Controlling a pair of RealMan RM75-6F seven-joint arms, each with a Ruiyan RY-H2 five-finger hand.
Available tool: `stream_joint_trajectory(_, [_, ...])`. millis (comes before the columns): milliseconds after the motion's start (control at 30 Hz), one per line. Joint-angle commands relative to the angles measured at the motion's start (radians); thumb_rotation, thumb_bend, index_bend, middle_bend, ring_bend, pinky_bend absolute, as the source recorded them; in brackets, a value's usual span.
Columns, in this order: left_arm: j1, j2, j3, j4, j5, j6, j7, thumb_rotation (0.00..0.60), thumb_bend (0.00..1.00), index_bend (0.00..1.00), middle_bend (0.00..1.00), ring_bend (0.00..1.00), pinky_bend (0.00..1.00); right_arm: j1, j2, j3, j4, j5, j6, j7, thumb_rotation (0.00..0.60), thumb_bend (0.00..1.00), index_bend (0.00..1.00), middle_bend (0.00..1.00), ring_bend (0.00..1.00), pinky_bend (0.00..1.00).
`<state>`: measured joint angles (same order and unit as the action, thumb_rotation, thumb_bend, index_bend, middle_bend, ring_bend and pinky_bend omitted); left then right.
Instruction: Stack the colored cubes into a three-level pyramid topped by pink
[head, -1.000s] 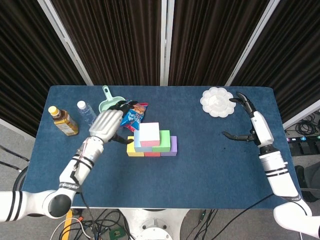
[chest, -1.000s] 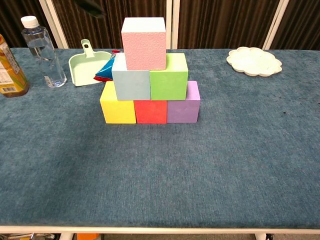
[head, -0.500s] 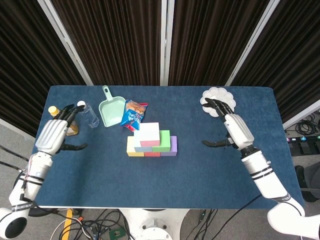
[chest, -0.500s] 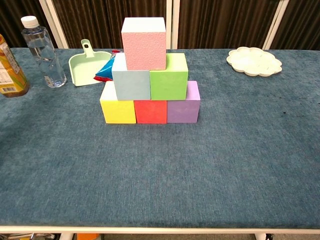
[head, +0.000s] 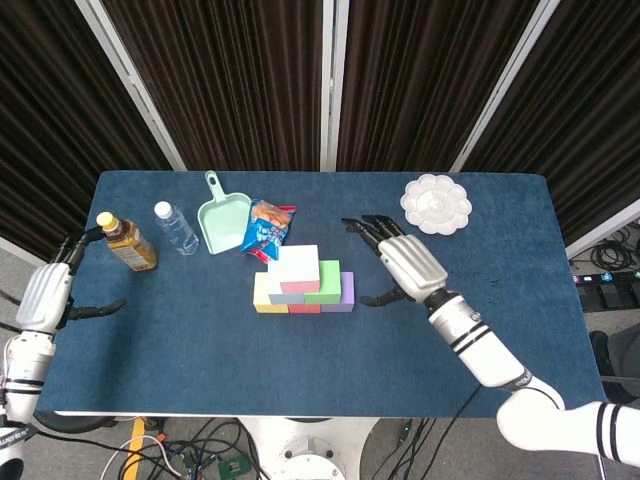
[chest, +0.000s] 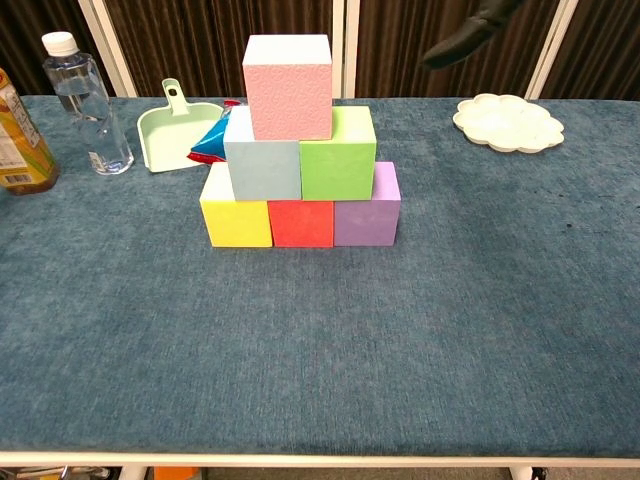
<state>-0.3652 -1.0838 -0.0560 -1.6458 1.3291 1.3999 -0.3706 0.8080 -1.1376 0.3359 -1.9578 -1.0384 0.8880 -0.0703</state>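
On the blue counter (chest: 480, 330) stands the finished pyramid (chest: 298, 170), its pink cube (chest: 288, 86) on top. Beside it hovers the right hand (head: 405, 262), fingers spread, empty; the left hand (head: 45, 295), likewise spread and empty, hangs at the counter's edge.

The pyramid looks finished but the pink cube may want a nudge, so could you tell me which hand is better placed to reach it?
The right hand, probably. It hovers open just beside the purple cube, close to the pink cube. The left hand is off at the table's far left edge, past the tea bottle.
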Motion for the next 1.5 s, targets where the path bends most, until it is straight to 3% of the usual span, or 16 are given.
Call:
stream_joint_trajectory(33, [0.025, -0.02, -0.006, 0.041, 0.007, 0.004, -0.041, 0.6, 0.06, 0.08, 0.13, 0.03, 0.16, 0.057, -0.061, 0.005, 0.027, 0.067, -0.006, -0.056, 0.6, 0.0, 0.0, 0.17, 0.0, 0.0])
stream_joint_trajectory(233, [0.044, -0.036, -0.011, 0.095, 0.018, -0.019, -0.086, 0.6, 0.06, 0.08, 0.13, 0.03, 0.16, 0.111, -0.14, 0.009, 0.084, 0.122, 0.0, -0.079, 0.6, 0.0, 0.0, 0.21, 0.0, 0.0])
stream_joint_trajectory(833, [0.084, -0.078, -0.046, 0.179, 0.024, -0.036, -0.135, 0.6, 0.06, 0.08, 0.13, 0.03, 0.16, 0.168, -0.241, 0.013, 0.175, 0.142, 0.007, -0.067, 0.6, 0.01, 0.0, 0.24, 0.0, 0.0])
stream_joint_trajectory(1500, [0.093, -0.1, -0.061, 0.208, 0.035, -0.082, -0.138, 0.6, 0.06, 0.08, 0.13, 0.03, 0.16, 0.199, -0.295, 0.016, 0.24, 0.169, 0.007, -0.064, 0.6, 0.15, 0.0, 0.39, 0.0, 0.0])
